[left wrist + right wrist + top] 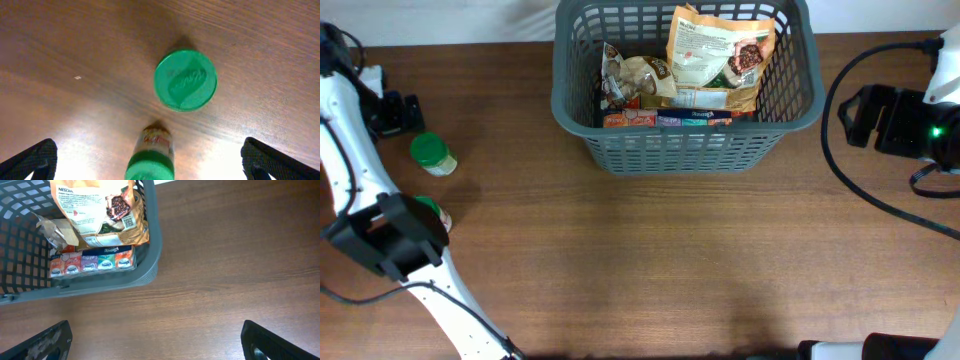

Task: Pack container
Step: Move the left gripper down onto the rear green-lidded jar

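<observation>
The dark grey basket [685, 150] stands at the far middle of the table and also shows in the right wrist view [150, 255]. It holds an orange Nescafe pouch [720, 50], a brown pouch [640, 78] and a row of small boxes [665, 118]. Two green-lidded jars stand at the left: one free [432, 153], also in the left wrist view [185, 80], and one [430, 212] half hidden by my left arm. My left gripper [150, 169] is open, with the jars below its fingers and not touched. My right gripper [160, 345] is open and empty over bare table beside the basket.
A black cable [840, 170] loops in the air at the right, near my right arm [890, 120]. My black left gripper hangs at the far left. Wooden table [670, 260] stretches in front of the basket.
</observation>
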Motion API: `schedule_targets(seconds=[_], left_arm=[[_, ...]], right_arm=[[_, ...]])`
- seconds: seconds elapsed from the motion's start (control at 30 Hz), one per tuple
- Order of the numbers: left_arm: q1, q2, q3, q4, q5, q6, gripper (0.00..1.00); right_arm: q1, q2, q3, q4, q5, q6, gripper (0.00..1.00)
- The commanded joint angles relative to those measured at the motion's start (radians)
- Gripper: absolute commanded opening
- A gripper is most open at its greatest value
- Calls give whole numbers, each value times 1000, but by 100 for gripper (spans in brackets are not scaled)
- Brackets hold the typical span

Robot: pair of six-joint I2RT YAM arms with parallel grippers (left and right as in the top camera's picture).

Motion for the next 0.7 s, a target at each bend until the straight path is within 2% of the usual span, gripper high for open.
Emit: schedule_targets(seconds=[0.0, 0.33, 0.47, 0.6, 0.67], left_arm=[[-6, 79, 2, 11, 22, -1, 100], [-9, 242, 2, 66, 63, 6, 100], [-11, 284, 2, 87, 62, 6, 100], [-14, 301, 2, 100, 62, 6, 99], [-17, 301, 2, 108, 62, 7, 97]], right_arm=[[-8, 1, 0, -6, -13, 8, 99], [-8, 1, 0, -6, -7, 4, 99], [-15, 0, 1, -2, 81, 13, 99], [-117, 1, 1, 1, 93, 139, 99], [-191, 1, 1, 4, 93, 140, 99]])
